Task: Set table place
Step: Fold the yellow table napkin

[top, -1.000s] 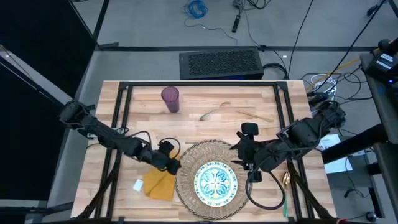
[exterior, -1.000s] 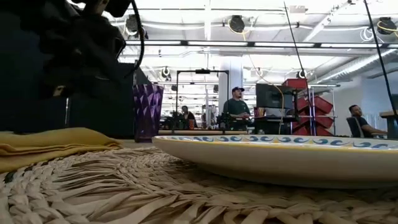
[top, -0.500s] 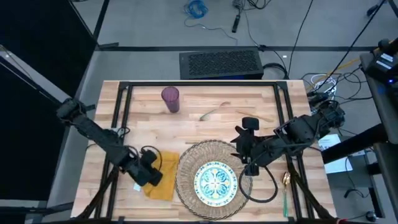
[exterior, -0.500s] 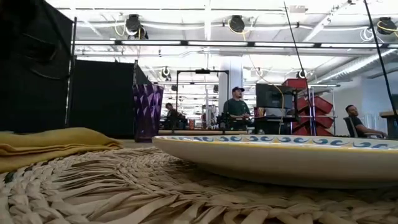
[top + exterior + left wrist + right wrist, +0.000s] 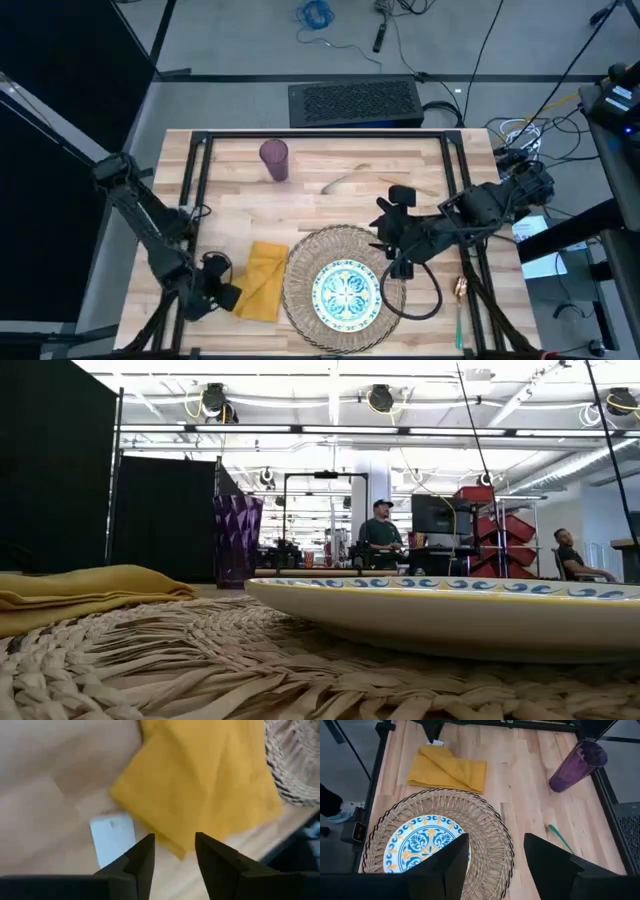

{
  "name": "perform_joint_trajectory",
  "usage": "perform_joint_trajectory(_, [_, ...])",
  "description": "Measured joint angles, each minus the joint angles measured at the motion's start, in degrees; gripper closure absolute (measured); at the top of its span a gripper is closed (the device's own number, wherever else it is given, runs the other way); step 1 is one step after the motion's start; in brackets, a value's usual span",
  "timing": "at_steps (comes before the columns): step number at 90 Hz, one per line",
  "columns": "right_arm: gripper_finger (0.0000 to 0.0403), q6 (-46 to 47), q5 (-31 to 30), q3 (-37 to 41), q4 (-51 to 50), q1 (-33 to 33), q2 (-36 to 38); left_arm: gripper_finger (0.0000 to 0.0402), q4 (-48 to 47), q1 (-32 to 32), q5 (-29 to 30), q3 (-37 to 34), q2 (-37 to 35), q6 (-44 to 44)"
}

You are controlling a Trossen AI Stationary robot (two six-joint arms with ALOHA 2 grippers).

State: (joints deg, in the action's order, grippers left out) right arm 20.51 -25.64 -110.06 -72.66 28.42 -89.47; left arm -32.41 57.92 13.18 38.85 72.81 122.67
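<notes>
While the round woven straw mat [image 5: 336, 283] lies near the front edge of the butcher-block tabletop [image 5: 400, 205] with the blue-green patterned white plate [image 5: 346, 294] centred on it, the folded yellow cloth napkin [image 5: 261, 279] sits just beside the mat's left rim, lying free on the wood. Since a second ago the left tool [image 5: 215, 296] has drawn back from the mat's edge, crossed the napkin and now hangs at the front-left corner, beside a small white card [image 5: 113, 838]; its fingers [image 5: 140, 861] stand parted and hold nothing. The right tool [image 5: 391, 247] has shifted only slightly and hovers at the mat's right rim, its fingers [image 5: 451, 862] spread wide and empty. A faceted purple tumbler [image 5: 274, 159] stands upright well back on the left of the tabletop, with gold cutlery [image 5: 345, 181] lying near the middle of the far side. A teal-handled spoon [image 5: 459, 312] rests at the front right, just inside the black frame rail. No writing can be read on the card. People sit in the room beyond.
</notes>
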Motion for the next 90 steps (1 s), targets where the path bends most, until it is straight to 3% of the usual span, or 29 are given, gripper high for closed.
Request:
perform_joint_trajectory(22, [0.0225, -0.49, -0.02, 0.0, -0.06, 0.17, 0.0, 0.0277, 2.96, 0.24, 1.99, 0.0, 2.22, 3.04])
perform_joint_trajectory(58, [0.0225, -0.72, 0.01, 0.0, -1.33, 0.92, 0.0, 0.0277, 4.97, 1.54, -1.74, 0.0, 5.62, 4.02])
perform_joint_trajectory(90, [0.0225, -0.33, -0.01, 0.0, -1.35, 0.94, 0.0, 0.0277, 5.42, 1.3, -0.61, 0.0, 7.5, 3.43])
